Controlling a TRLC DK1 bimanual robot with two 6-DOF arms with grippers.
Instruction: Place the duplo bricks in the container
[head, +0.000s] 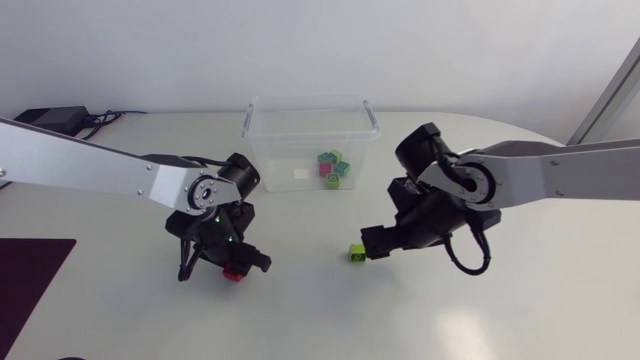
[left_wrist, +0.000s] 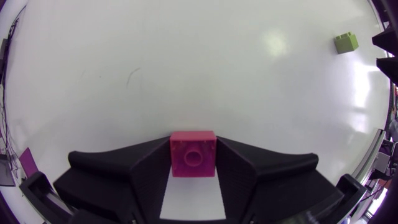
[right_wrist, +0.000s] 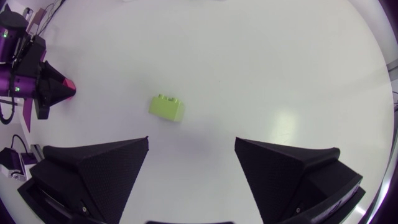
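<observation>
Bare table (head: 300, 315) was seen around the green brick (right_wrist: 166, 107), lying just ahead of the right gripper (right_wrist: 192, 142), whose fingers were spread wide. The pink brick (left_wrist: 193, 154) was clamped between the fingers of the left gripper (head: 236, 264). Several small bricks (head: 333, 165) were held in the clear container (head: 258, 115) near the far edge.

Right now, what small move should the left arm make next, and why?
Probably a short lift straight up. The left gripper is shut on the pink duplo brick, with both fingers against its sides. The brick seems low at the table, apart from the clear container.
</observation>
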